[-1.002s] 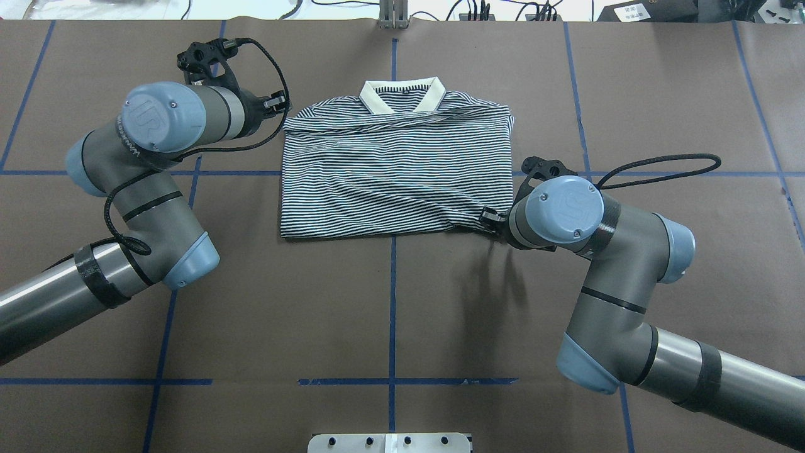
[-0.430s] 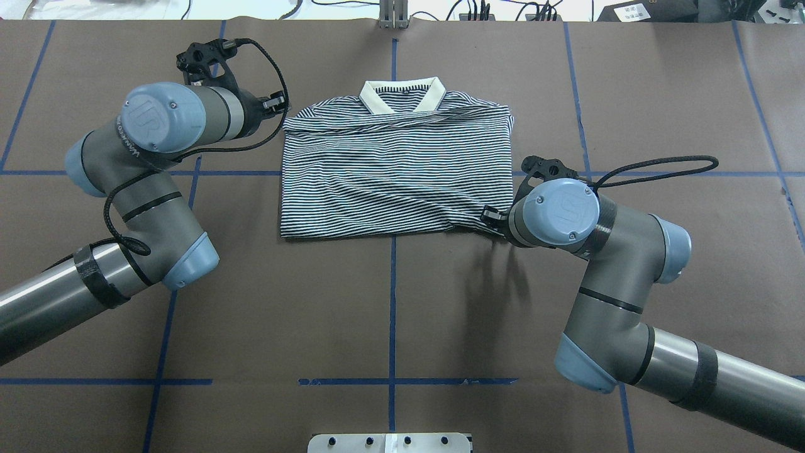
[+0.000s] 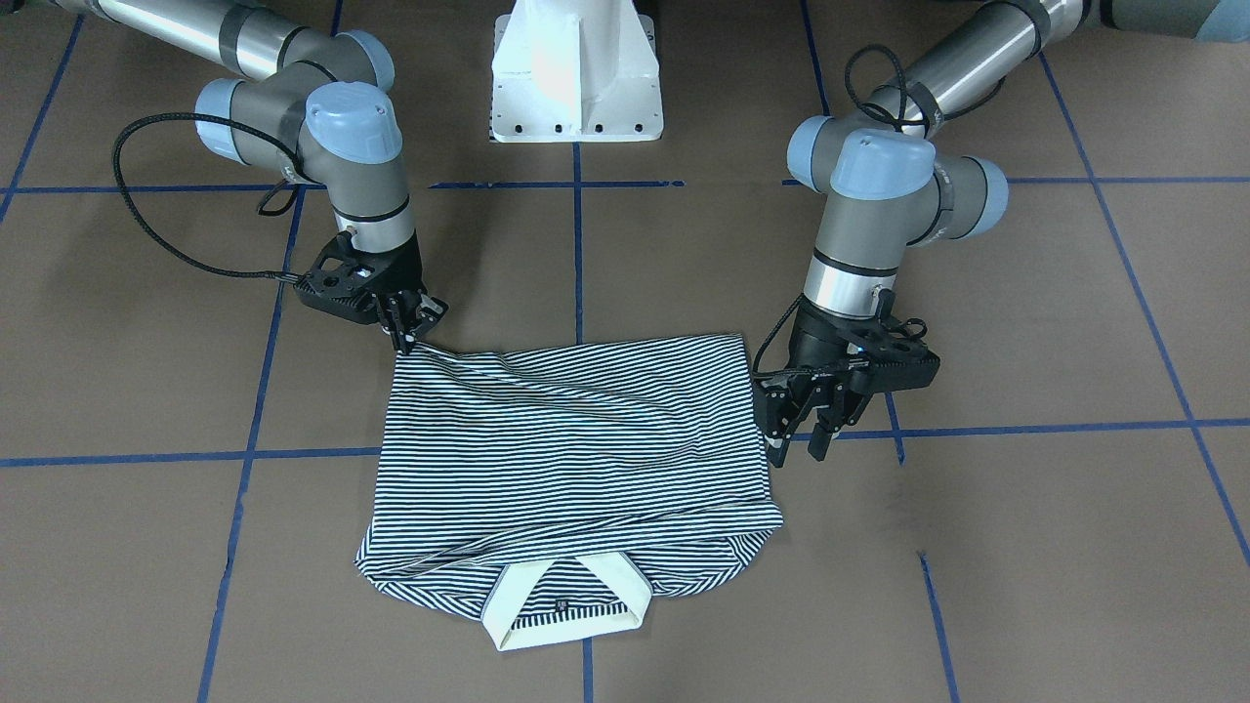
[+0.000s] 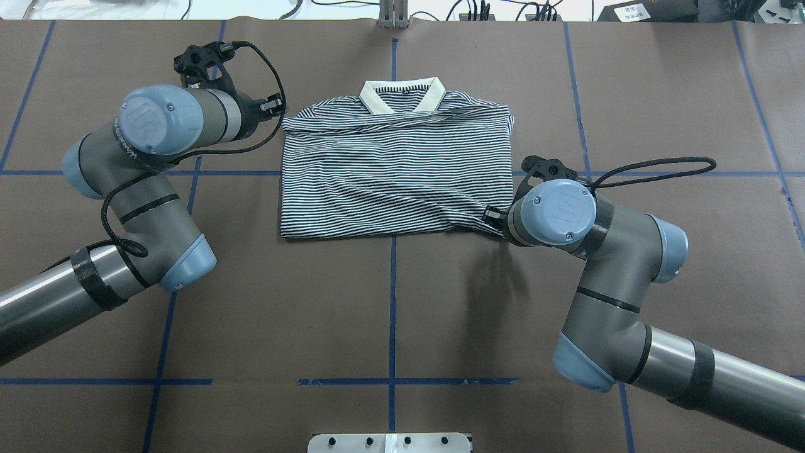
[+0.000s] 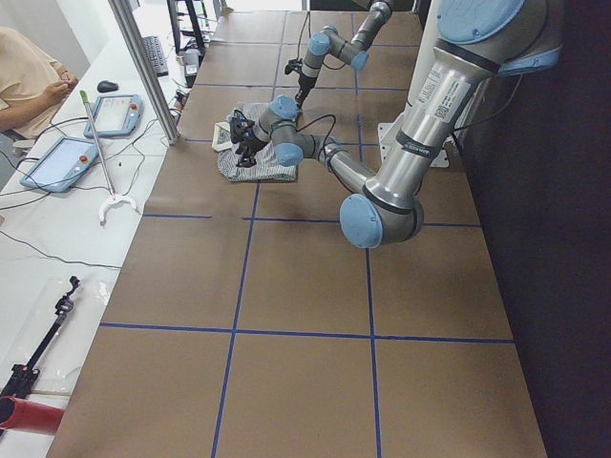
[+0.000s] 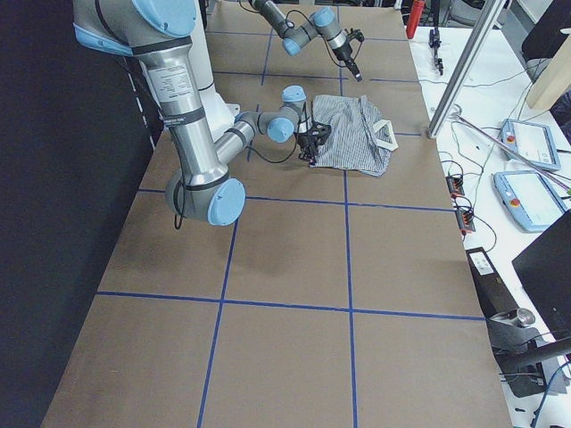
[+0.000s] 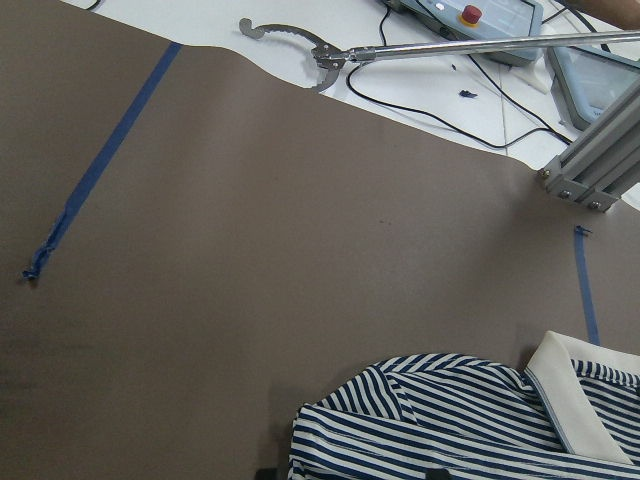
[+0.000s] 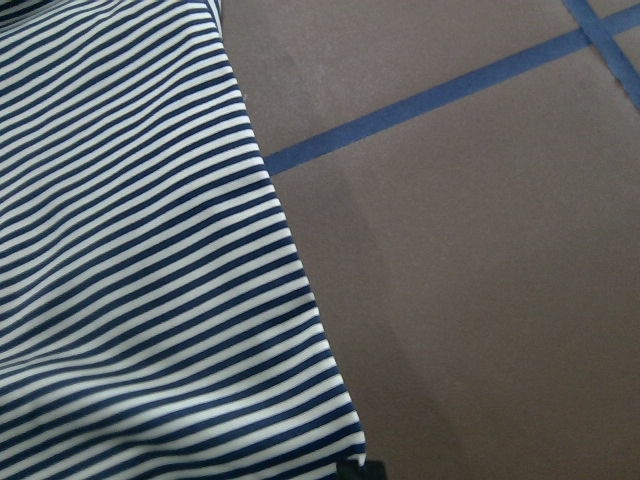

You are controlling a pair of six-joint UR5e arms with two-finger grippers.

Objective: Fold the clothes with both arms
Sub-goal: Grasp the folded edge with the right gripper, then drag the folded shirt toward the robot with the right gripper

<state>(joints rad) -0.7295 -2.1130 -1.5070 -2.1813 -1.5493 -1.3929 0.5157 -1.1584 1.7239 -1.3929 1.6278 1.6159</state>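
Now right end effector [image 3: 408, 332] seemingly pinches the folded striped shirt [image 3: 576, 439]; left end effector [image 3: 801, 436] open.

arms [image 4: 629, 245]: silver-grey tubes | joint caps [image 4: 556, 211]: light blue, screwed | cables [image 4: 716, 162]: black braided | base [image 3: 576, 68]: white

Brown table [image 4: 440, 302], blue tape grid [image 4: 377, 381], white bench [image 5: 38, 224]
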